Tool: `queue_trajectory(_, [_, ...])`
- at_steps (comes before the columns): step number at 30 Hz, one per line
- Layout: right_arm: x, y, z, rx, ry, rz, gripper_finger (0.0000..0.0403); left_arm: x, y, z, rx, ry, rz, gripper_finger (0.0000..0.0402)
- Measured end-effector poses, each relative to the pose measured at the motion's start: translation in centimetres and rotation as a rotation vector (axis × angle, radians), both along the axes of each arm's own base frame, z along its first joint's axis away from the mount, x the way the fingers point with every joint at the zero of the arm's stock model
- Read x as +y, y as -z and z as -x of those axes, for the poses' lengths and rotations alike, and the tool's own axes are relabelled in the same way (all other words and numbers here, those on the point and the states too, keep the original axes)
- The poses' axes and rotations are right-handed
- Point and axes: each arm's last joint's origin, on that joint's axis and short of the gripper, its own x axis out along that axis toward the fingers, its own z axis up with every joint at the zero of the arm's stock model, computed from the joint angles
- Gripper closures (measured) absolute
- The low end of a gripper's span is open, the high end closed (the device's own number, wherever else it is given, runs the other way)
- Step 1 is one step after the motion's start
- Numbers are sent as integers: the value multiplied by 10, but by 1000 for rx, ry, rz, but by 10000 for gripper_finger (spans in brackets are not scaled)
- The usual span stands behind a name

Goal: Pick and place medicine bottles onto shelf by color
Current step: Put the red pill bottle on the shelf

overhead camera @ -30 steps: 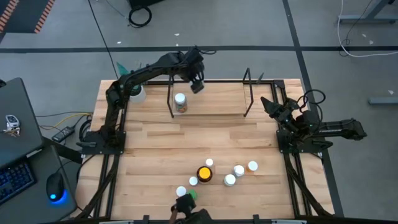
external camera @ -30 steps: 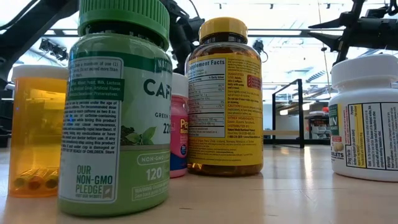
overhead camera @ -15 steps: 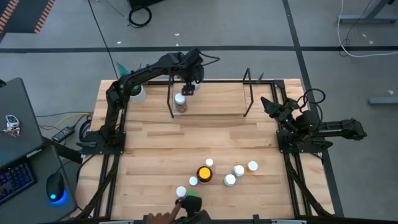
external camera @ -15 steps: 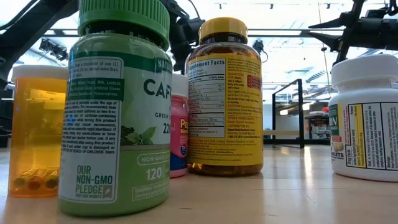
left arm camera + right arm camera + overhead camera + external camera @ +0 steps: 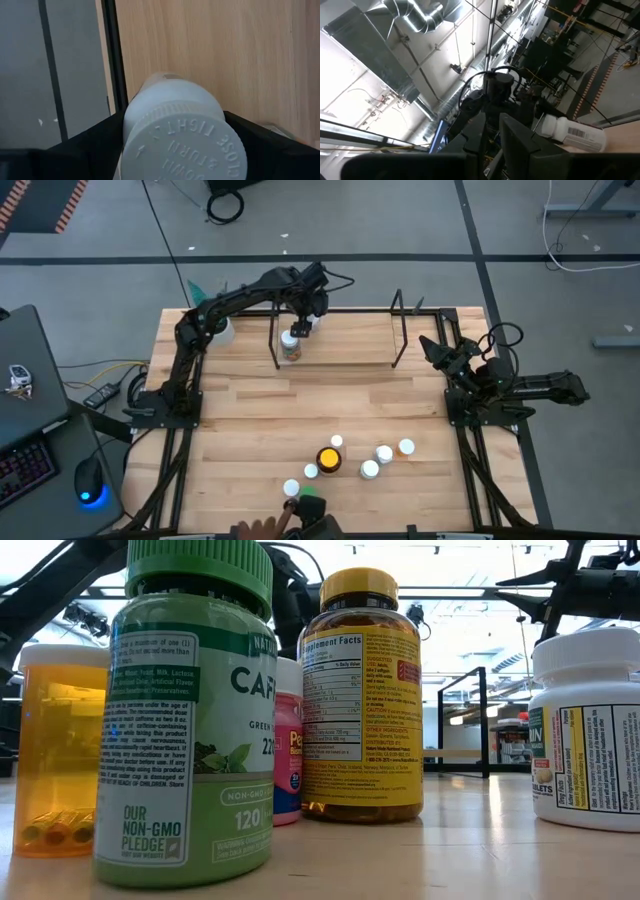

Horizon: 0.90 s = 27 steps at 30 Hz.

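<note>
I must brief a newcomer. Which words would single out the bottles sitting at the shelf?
Start at the shelf, the black rod rack along the table's far edge. At its left end are two white-capped bottles, one with the left hand around it. Every other bottle is clustered at the near edge; these two are side by side.

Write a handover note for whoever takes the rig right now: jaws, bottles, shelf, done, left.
Left gripper: at the shelf's left end, jaws around a white-capped bottle standing there; not let go yet.
Right gripper: jaws slightly open, empty, parked by the table's right edge.
Done: another white-capped bottle is on the shelf.
Left: the cluster near the front edge, including the yellow-capped bottle, the green-capped bottle and several white-capped ones.
Note: a person's hand shows at the front edge.
</note>
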Motion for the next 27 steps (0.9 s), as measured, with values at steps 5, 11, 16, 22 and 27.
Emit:
queue_trajectory(5, [0,0,0,-1,0,0,342,-3,6,-3,16,1,13,94])
queue_trajectory(11, [0,0,0,-5,0,0,342,-3,6,-3,20,-52,16,75])
queue_trajectory(16, [0,-1,0,-6,0,0,342,-3,6,-2,29,-74,3,27])
queue_trajectory(22, [0,-1,0,-6,0,0,342,-2,6,-2,31,-95,-7,10])
queue_trajectory(27, [0,0,0,-6,0,0,342,-2,0,0,7,-119,-9,11])
